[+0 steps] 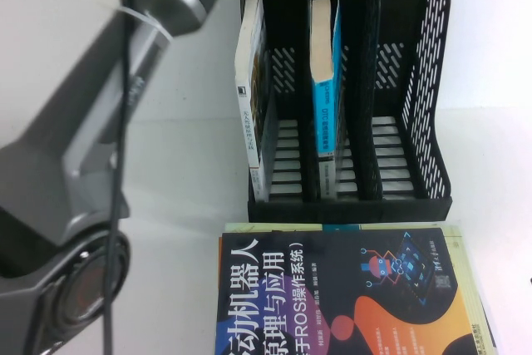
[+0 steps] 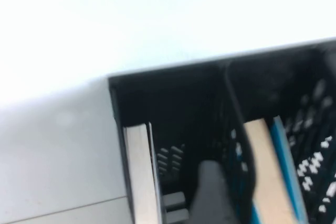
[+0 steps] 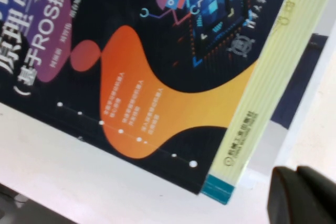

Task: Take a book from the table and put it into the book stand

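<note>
Presently: white worktop (image 1: 191, 139). Black book stand (image 1: 416, 180) at its far side. Navy-and-orange book (image 1: 341, 297) flat just before the stand. Cyan-spined book (image 1: 326, 89) upright in the stand's middle slot; white-spined book (image 1: 252, 97) in the neighbouring slot. Left claw (image 2: 210, 192) above the stand, right claw (image 3: 302, 198) beside the flat book: both empty.

Book stand (image 1: 416, 106) upright at far side of table (image 1: 183, 122), right of centre. Thin book (image 1: 251, 97) standing in left slot, against outer wall. Cyan-and-grey book (image 1: 324, 89) standing in middle slot. Right slot holds nothing. Robot-graphic book (image 1: 341, 297) flat on table just before the stand, lying on a pale book (image 1: 465, 288) that shows along its right edge. Left arm (image 1: 91, 147) left of stand, reaching toward its top; left gripper (image 2: 210, 192) above left slot. Right gripper (image 3: 302, 195) beside pale book's corner.
</note>
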You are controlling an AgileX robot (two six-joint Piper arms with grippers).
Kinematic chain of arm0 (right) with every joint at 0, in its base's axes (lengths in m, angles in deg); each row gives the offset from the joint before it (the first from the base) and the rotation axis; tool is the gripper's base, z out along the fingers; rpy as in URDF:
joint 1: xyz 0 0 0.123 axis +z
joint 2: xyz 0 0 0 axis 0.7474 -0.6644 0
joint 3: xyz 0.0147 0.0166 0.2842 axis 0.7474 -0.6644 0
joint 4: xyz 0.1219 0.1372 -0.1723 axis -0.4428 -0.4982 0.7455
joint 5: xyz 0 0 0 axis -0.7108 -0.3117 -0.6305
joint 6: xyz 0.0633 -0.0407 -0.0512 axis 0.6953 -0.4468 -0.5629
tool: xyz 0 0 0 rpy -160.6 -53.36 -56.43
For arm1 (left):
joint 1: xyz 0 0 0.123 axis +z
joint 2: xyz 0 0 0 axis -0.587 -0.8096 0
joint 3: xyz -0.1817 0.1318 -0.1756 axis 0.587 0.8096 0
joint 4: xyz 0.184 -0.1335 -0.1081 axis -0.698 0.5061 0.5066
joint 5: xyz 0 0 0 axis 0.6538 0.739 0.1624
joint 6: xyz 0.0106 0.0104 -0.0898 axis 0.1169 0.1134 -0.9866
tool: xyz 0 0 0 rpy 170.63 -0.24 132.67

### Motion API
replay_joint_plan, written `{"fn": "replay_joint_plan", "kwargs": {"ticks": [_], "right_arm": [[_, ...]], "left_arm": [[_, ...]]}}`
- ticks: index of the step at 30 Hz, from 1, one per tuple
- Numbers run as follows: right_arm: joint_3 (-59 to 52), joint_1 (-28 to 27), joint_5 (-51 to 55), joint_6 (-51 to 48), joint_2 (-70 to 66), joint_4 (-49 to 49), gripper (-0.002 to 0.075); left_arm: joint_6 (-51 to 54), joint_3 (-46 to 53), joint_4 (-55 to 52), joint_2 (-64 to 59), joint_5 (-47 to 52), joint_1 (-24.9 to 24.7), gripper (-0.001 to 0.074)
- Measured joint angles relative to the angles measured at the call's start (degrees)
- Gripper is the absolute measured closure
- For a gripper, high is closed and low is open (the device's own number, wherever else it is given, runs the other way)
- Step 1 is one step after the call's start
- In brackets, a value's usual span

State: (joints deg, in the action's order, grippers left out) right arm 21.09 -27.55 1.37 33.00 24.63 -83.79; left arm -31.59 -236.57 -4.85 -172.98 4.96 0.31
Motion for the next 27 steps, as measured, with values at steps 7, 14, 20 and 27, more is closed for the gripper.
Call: {"fn": "replay_joint_plan", "kwargs": {"ticks": [7, 14, 20, 27], "right_arm": [[-0.83, 0.00, -2.92, 2.84, 5.01, 6.17, 0.0729], [-12.32, 0.00, -16.86, 7.36, 21.19, 14.96, 0.0729], [-24.78, 0.00, -25.70, 10.80, 32.12, 16.04, 0.0729], [-30.21, 0.00, -24.75, 11.15, 35.66, 16.17, 0.0729]], "left_arm": [[6.37, -0.13, 2.22, 10.04, 7.50, -0.11, 0.0641], [11.34, -0.58, 6.46, 18.66, 9.13, -1.65, 0.0730], [14.90, 0.22, 8.38, 22.41, 9.23, -6.62, 0.0734], [15.48, 5.28, 7.39, 22.97, 9.23, -10.43, 0.0736]]}}
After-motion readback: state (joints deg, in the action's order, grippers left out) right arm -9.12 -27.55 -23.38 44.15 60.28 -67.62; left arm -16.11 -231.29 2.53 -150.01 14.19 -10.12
